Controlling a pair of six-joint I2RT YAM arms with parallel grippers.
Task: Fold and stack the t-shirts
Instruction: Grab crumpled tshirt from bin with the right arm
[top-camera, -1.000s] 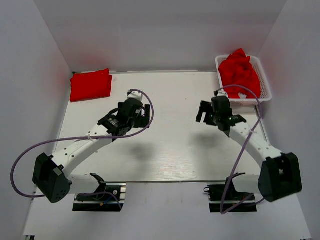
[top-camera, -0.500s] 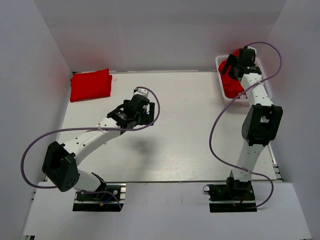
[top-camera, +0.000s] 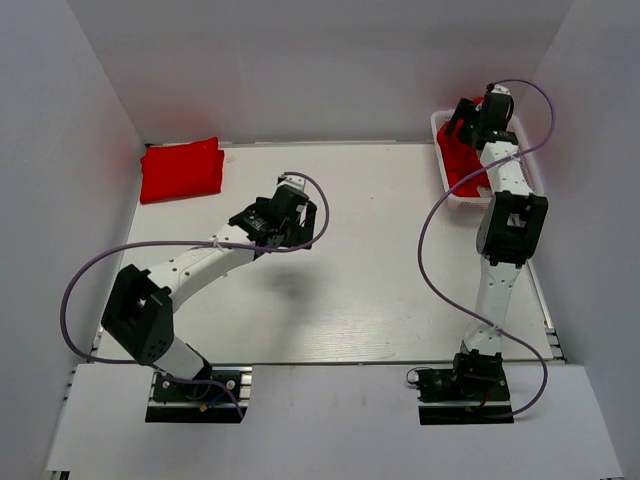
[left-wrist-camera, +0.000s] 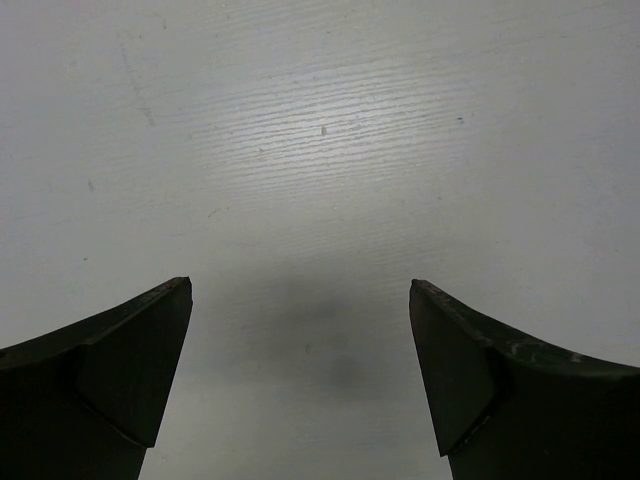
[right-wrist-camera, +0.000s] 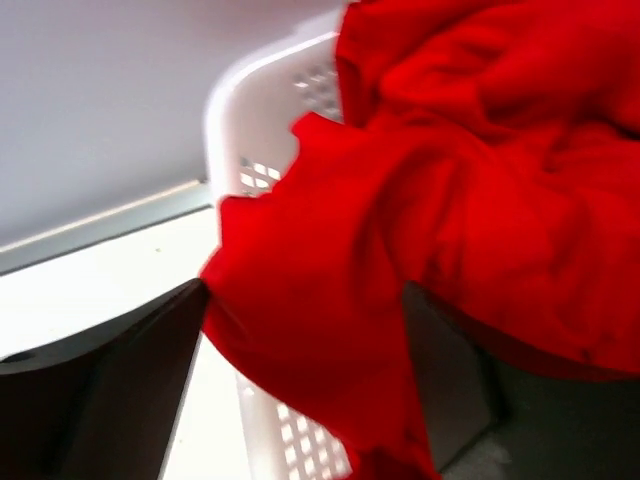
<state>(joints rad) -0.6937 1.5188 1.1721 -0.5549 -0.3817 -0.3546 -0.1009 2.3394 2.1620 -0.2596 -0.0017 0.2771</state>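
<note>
One folded red t-shirt (top-camera: 181, 170) lies at the table's far left corner. A heap of crumpled red t-shirts (top-camera: 459, 166) fills the white lattice basket (top-camera: 461, 199) at the far right. My right gripper (top-camera: 463, 123) reaches over the basket's far end. In the right wrist view its jaws stand wide apart (right-wrist-camera: 305, 290) with a hanging fold of a red t-shirt (right-wrist-camera: 330, 300) between them, spilling over the basket rim (right-wrist-camera: 250, 110). My left gripper (top-camera: 300, 216) hovers over the middle of the table. It is open and empty (left-wrist-camera: 300, 285) above bare tabletop.
White walls enclose the table on three sides. The basket sits close against the right wall. The right arm stretches straight along the table's right edge (top-camera: 540, 290). The left arm lies diagonally across the left half.
My right arm has swung from the table's middle right out to the basket, and its gripper now straddles red cloth. My left gripper has drifted a little to the right.
</note>
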